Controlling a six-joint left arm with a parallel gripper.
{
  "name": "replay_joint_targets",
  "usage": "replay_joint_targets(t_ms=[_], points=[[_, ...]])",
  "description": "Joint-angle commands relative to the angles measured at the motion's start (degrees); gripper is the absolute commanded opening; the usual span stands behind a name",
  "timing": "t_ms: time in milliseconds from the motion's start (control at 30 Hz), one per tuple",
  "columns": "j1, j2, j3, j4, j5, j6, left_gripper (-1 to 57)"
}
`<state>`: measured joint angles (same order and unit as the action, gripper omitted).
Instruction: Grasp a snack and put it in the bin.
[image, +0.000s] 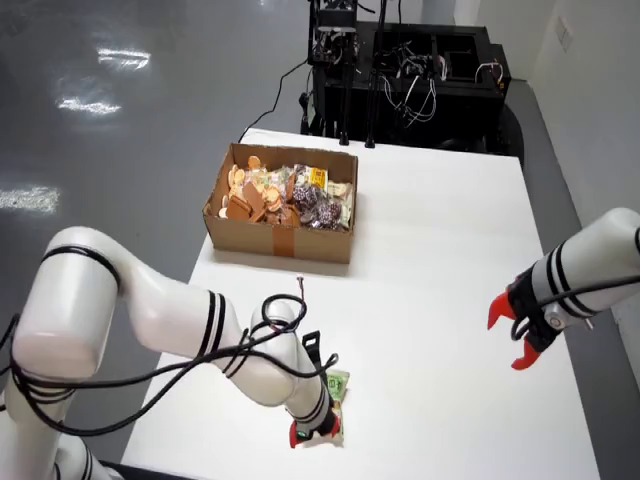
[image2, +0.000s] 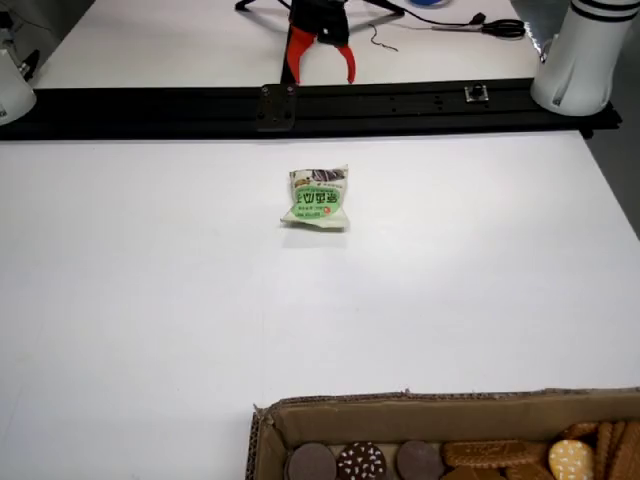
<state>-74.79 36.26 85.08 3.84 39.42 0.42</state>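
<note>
A green and white snack packet (image2: 318, 197) lies flat on the white table (image2: 140, 300); the view from above shows the same packet (image: 339, 384) near the table's front edge. My gripper (image2: 320, 62), with red fingers, is open and holds nothing. It hangs just past the packet on the side away from the box. In the view from above, my gripper (image: 312, 432) partly covers the packet's near end. I cannot tell whether it touches the packet. The cardboard bin (image: 281, 232), full of cookies and packets, stands at the table's back left.
A second arm's open red gripper (image: 520, 335) hovers at the table's right edge in the view from above. In the view from the box side, a black rail (image2: 400, 105) runs along the far edge and an arm base (image2: 585, 55) stands at top right. Cables trail along my arm.
</note>
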Motion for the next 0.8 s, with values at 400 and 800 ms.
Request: replay_joint_targets(t_ms=[400,800], points=[[2.12,3.12,-0.26,-5.12,-3.48,6.97,45.5],[1.47,6.81,-0.43,-1.10,-7.28,16.35,48.5]])
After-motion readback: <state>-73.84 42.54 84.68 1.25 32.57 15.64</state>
